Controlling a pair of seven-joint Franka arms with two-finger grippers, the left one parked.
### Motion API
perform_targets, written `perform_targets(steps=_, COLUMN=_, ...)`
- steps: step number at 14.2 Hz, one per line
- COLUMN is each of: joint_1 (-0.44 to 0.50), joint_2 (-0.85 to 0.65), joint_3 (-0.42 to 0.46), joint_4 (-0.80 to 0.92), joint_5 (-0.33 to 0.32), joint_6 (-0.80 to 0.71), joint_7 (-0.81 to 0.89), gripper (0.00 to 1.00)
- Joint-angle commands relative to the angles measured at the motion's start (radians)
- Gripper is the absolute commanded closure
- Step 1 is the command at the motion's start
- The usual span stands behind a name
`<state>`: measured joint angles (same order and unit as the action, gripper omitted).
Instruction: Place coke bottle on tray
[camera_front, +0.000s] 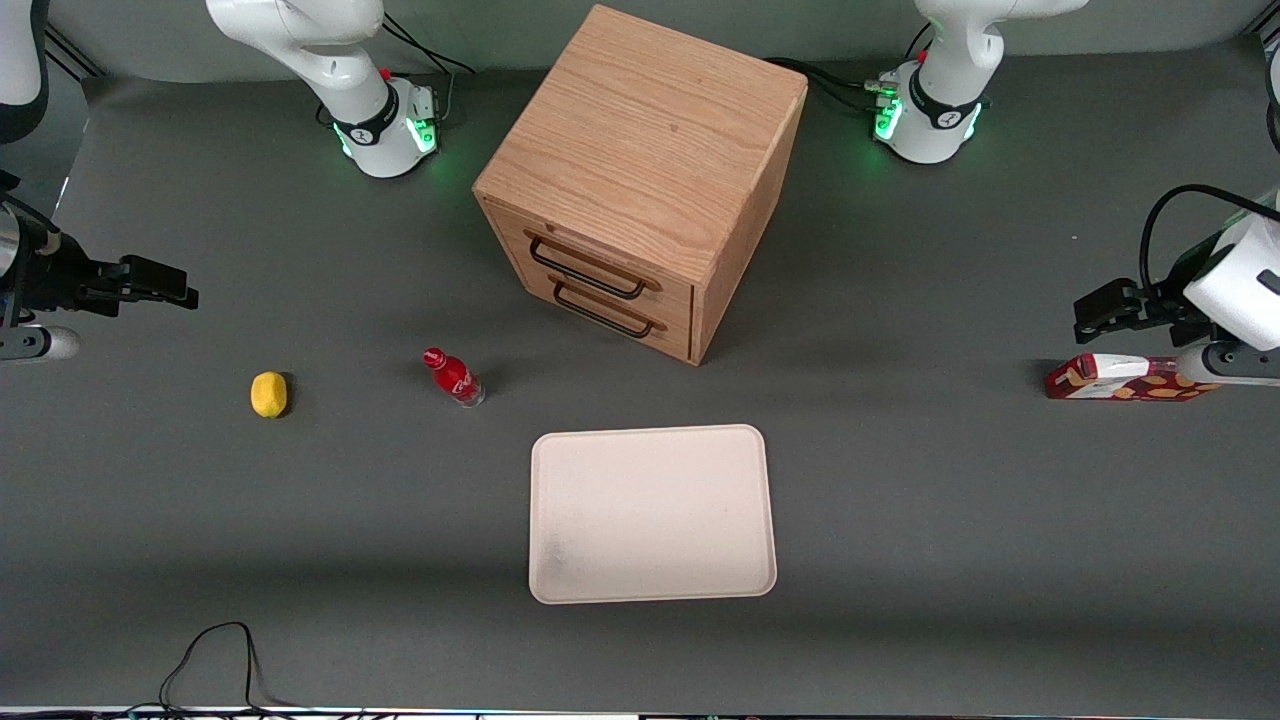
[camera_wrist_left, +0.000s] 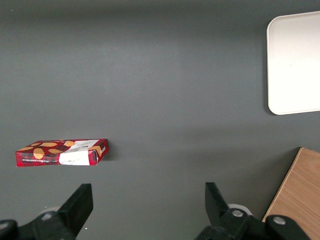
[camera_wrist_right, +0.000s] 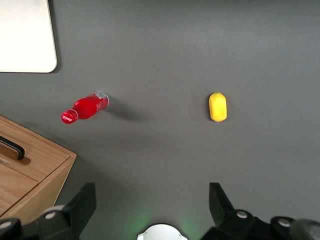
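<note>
Gripper (camera_front: 165, 285), fingers apart, hangs at the front view's left edge; lemon (camera_front: 268, 394) sits between it and coke bottle (camera_front: 455, 377); tray (camera_front: 652, 513) lies lower centre.

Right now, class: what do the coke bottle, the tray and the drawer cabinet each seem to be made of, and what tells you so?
Coke bottle: probably plastic, glossy red with a clear base.
Tray: likely matte plastic, uniform cream with a moulded rounded rim.
Drawer cabinet: wood or wood veneer with visible grain; dark handles, possibly metal.
The claw hangs open toward the working arm's end of the table, touching nothing.
</note>
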<state>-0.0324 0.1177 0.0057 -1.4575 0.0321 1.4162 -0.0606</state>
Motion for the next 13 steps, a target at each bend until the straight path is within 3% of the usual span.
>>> perform_targets(steps=1, joint_1=0.012, joint_2=0.014, joint_3=-0.012, joint_4=0.063, joint_5=0.015, joint_6=-0.020, joint_7=0.002, gripper=0.00)
perform_targets(steps=7, joint_1=0.014, joint_2=0.014, joint_3=-0.003, joint_4=0.101, joint_5=0.017, joint_6=-0.025, joint_7=0.013, gripper=0.00)
perform_targets(steps=13, joint_1=0.066, joint_2=0.120, joint_3=0.036, joint_4=0.221, joint_5=0.014, joint_6=-0.023, joint_7=0.045, gripper=0.00)
